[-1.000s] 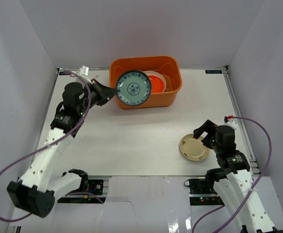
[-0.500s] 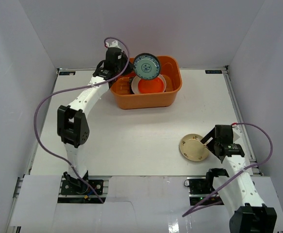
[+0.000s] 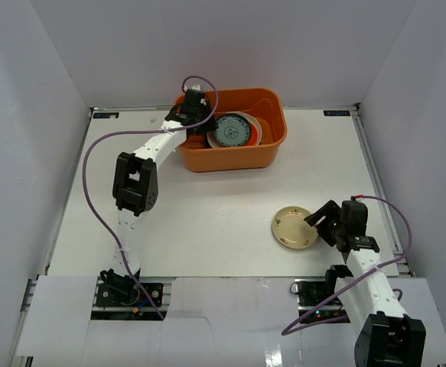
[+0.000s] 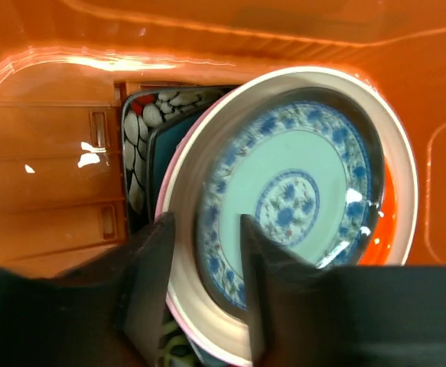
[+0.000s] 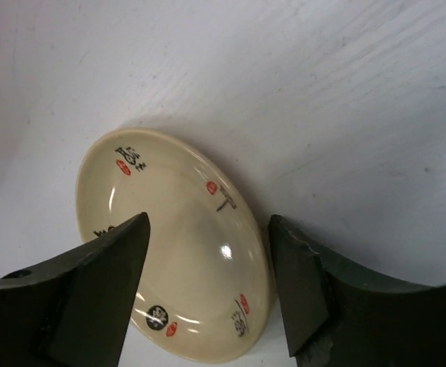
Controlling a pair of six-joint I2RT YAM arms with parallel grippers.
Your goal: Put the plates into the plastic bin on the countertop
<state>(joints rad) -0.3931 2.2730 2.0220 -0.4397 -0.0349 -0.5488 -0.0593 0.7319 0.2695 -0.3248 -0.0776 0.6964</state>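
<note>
Plates: every one in view bar one sits in the orange rectangular plastic bin (image 3: pixel 230 159) at the far edge of the white tabletop (image 3: pixel 207 214). The odd one out is a round cream plate (image 3: pixel 294 228) with small red and black marks. It lies flat near the right end of the near edge, well apart from the bin.

Key relation: the right arm (image 3: pixel 368 267) is by far the nearer. Right jaws are low at the plate's right rim, wide open, one finger either side of the rim in the wrist view (image 5: pixel 173 252), holding nothing. The plate is round, so no axis to line up. My read is that the rim grip is what's coming, and the bin lies far-left from there.

Left arm (image 3: pixel 150 145) reaches into the bin. Left jaws are part open astride the rim of the round blue-green patterned plate (image 4: pixel 291 206), which rests on the stack. The grip looks slack.
</note>
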